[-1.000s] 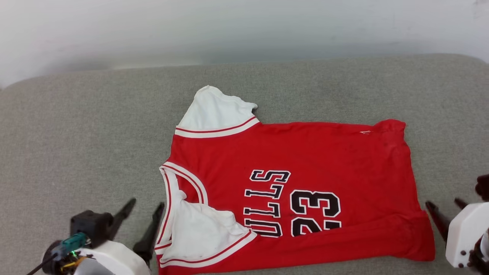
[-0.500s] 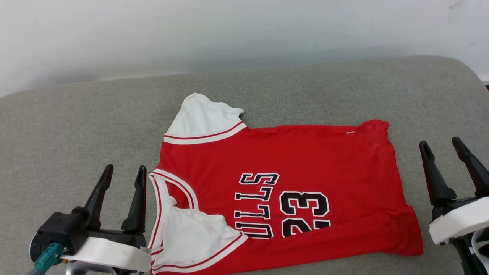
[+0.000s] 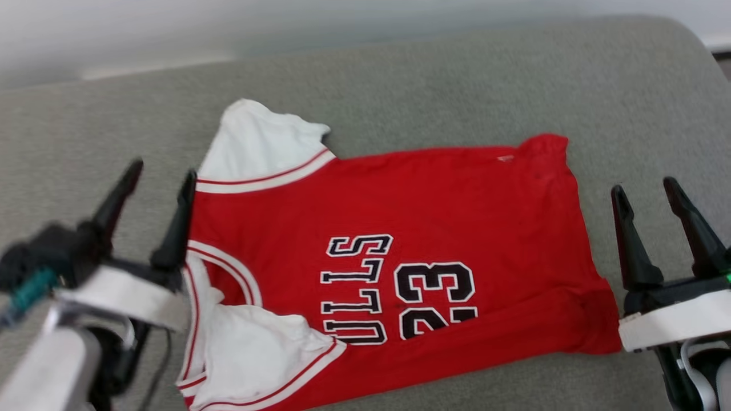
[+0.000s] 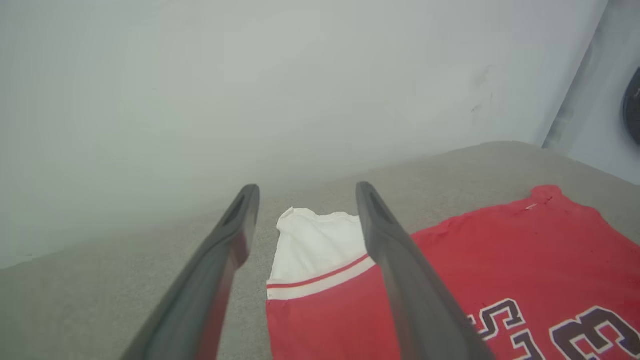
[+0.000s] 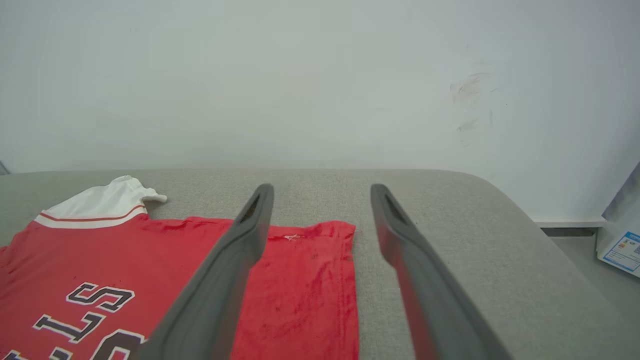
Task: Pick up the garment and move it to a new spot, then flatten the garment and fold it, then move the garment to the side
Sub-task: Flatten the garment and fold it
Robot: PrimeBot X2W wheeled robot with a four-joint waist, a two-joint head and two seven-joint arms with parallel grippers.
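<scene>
The garment [image 3: 434,211], a red jersey with white sleeves and black "23" lettering, lies spread on the grey cushion [image 3: 457,85], collar to the left, near edge folded over. It also shows in the left wrist view, garment [image 4: 500,260], and in the right wrist view, garment [image 5: 165,260]. My left gripper [image 3: 163,171] hangs open just left of the far white sleeve [image 3: 257,142], holding nothing. Off the hem's right side my right gripper [image 3: 645,191] stands open and empty. The far sleeve [image 4: 320,245] sits between the left gripper's fingers [image 4: 225,250] from the wrist camera, below them.
A pale wall [image 5: 320,75] rises behind the cushion. The cushion's rounded right end [image 5: 525,225] drops to a floor with a white box [image 5: 620,245]. Bare grey fabric lies left of the jersey and beyond it.
The head camera has tilted and shifted, so the whole scene moved. Both grippers have risen and pointed forward beside the jersey, and the left one now stands by the far sleeve. The jersey's lie is unchanged.
</scene>
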